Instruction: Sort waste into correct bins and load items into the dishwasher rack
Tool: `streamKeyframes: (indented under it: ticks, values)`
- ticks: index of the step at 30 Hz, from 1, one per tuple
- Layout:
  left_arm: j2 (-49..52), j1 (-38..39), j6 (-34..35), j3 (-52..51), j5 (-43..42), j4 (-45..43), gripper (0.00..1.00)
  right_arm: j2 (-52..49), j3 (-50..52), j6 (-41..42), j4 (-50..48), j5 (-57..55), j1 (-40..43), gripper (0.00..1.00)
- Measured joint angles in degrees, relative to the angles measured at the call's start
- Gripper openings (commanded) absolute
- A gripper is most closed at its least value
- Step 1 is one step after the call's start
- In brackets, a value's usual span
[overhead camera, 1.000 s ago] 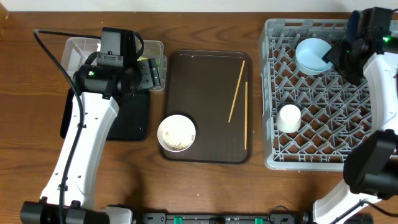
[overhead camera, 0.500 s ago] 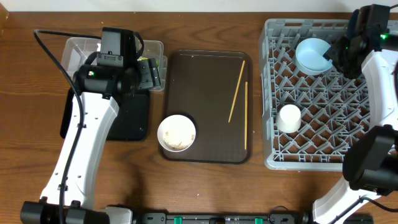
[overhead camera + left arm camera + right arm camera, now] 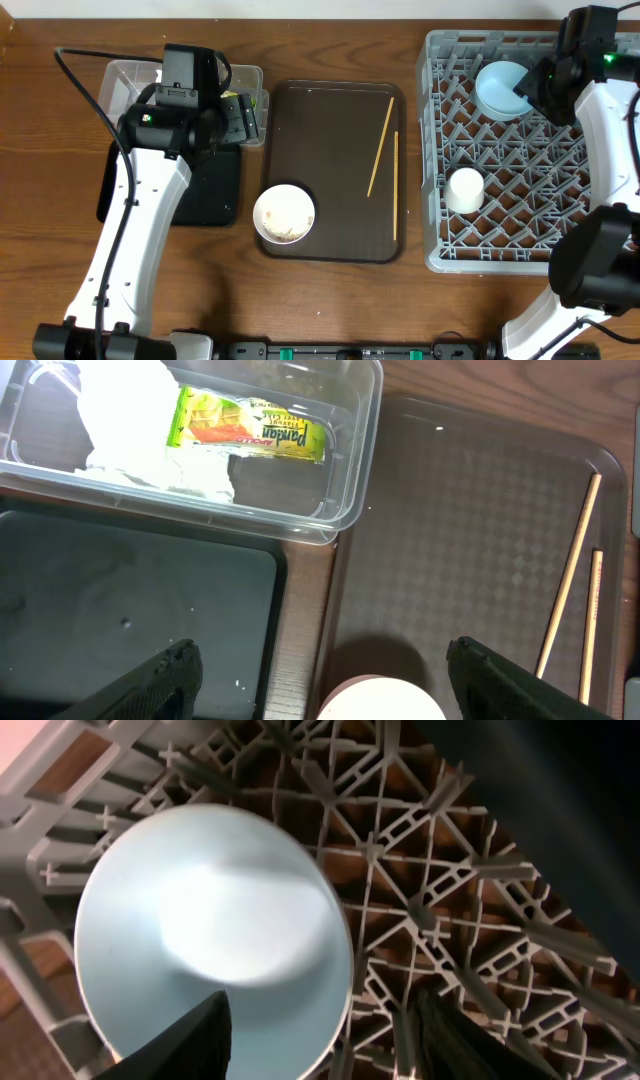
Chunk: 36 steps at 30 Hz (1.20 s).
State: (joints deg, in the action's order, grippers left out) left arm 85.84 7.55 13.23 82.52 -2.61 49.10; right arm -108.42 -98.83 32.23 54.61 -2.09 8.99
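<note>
the two chopsticks (image 3: 381, 145) lie on the right side of the brown serving tray (image 3: 330, 120), both with the long axis running near to far. the left one slants, its far tip leaning right. the right one lies straight along the tray's edge, set a little nearer. the white bowl (image 3: 284, 213) stands mouth up on the tray's near left corner, with whitish food scraps (image 3: 288, 228) in it.

in the dishwasher rack (image 3: 432, 150), on the right of the bench (image 3: 330, 300), the light blue bowl (image 3: 498, 88) leans among the pegs at the far left, its mouth turned up and toward the right. the small white cup (image 3: 464, 190) sits nearer, by the rack's left wall; which way its mouth faces is hard to tell from above.

the right wrist view shows the bowl's hollow. there the right end effector (image 3: 320, 1005) is released, fingers apart on either side of the bowl's rim, seemingly not pressing it.

overhead, the left arm covers most of the clear tub (image 3: 116, 72). the left wrist view shows its contents: the snack wrapper (image 3: 250, 428) lies in the right end, long axis left to right, printed face up, touching the crumpled napkin (image 3: 130, 410) on its left. the black tray (image 3: 130, 600) sits just near of the tub. the left end effector (image 3: 322, 660) hangs released, fingers wide apart, over the strip between the two trays.
</note>
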Motion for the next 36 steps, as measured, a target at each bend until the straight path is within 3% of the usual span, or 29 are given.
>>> streamKeyframes:
  ticks: [14, 36]
  values:
    - [0.00, 0.00, 0.00, 0.00, 0.02, 0.00, 0.81, 5.79, 0.44, -6.16, 1.51, -0.81, -6.47, 0.58]
    - [0.00, 0.00, 0.00, 0.00, 0.00, 0.00, 0.81, -4.52, 0.90, 0.42, 3.04, -6.71, -6.93, 0.52]
